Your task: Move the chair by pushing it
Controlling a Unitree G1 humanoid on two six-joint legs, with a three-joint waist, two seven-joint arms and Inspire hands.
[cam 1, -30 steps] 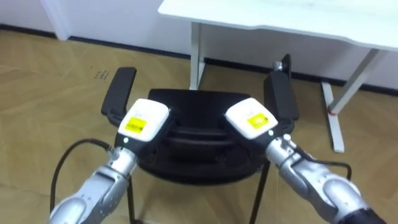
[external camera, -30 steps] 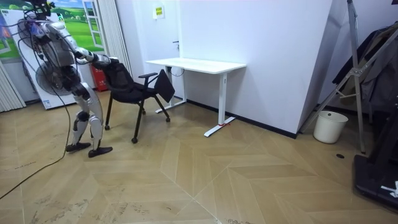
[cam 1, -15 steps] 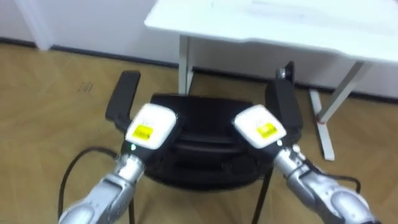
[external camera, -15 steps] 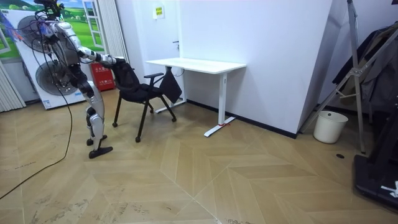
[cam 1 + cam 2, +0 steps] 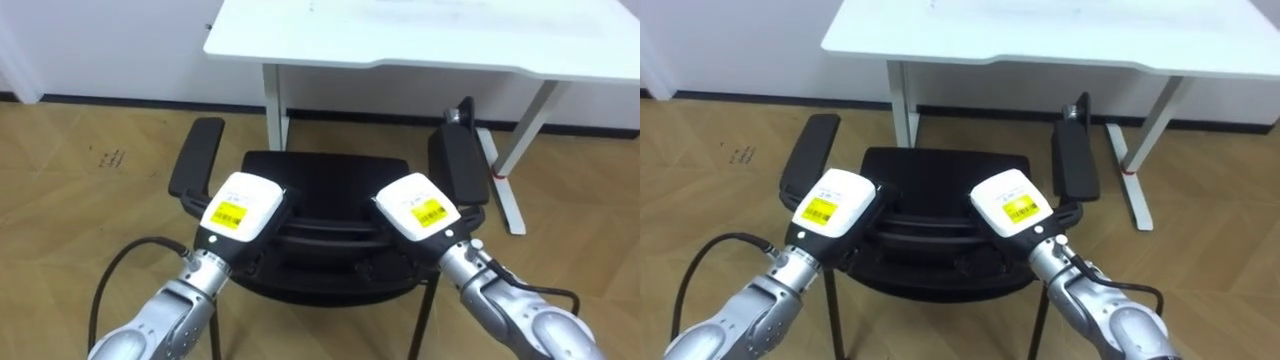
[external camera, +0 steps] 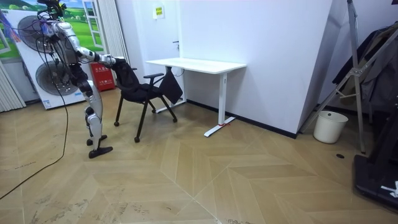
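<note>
A black chair (image 5: 325, 175) with two armrests stands in front of me, its seat facing a white desk (image 5: 400, 40). My left hand (image 5: 240, 207) and right hand (image 5: 420, 208) rest side by side on the top edge of the chair's backrest, left and right of its middle. In the room view I stand upright behind the chair (image 6: 138, 90) at the room view's left, both arms stretched forward to its back. The chair's front reaches the near end of the desk (image 6: 196, 64).
The desk's white leg (image 5: 272, 110) rises just beyond the seat, and its floor foot (image 5: 505, 190) lies past the right armrest. A tall white machine with two round fronts is behind me. A white bin (image 6: 329, 126) and a dark rack (image 6: 373, 93) stand far off.
I have stepped forward, and the chair has slid with me towards the desk. The desk now sits lower and nearer in the eye view. Both hands stay on the backrest.
</note>
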